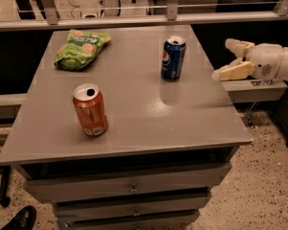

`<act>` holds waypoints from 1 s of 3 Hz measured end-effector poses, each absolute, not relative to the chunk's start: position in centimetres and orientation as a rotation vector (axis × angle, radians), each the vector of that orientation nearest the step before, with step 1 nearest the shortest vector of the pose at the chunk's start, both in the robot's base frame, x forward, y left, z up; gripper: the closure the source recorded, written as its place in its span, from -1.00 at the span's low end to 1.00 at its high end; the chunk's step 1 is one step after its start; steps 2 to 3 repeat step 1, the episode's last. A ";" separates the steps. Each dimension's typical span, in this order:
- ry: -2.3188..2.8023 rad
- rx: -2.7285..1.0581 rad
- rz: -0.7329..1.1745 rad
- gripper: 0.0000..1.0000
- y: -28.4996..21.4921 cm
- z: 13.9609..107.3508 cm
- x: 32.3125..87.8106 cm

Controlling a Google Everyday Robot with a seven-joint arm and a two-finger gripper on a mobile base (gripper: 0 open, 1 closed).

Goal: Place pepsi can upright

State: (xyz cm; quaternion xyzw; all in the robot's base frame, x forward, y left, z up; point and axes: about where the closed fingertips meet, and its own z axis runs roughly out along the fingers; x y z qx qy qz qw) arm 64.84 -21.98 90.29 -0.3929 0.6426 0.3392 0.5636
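- We saw the pepsi can (173,57) standing upright in the upper right part of the grey table (134,95). It had a blue body, a silver top and a round red-white-blue logo on the side turned toward us.
- Its base sat flat on the tabletop, its lid faced up, and a faint pale reflection lay on the surface just below it.
- The gripper (223,59) hung at the right of the frame, just past the table's right edge and clear of the can, with bare tabletop between them.
- Its two pale fingers (234,72) were spread wide and gripped nothing.
- An orange can (90,110) stood upright toward the lower left of the tabletop, well apart from the pepsi can.
- A green snack bag (80,48) lay flat in the upper left.
- Drawers (129,188) showed beneath the tabletop, at the bottom of the frame.
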 end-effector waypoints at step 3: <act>1.508 -0.934 0.805 -1.00 -21.6 90.3 64.9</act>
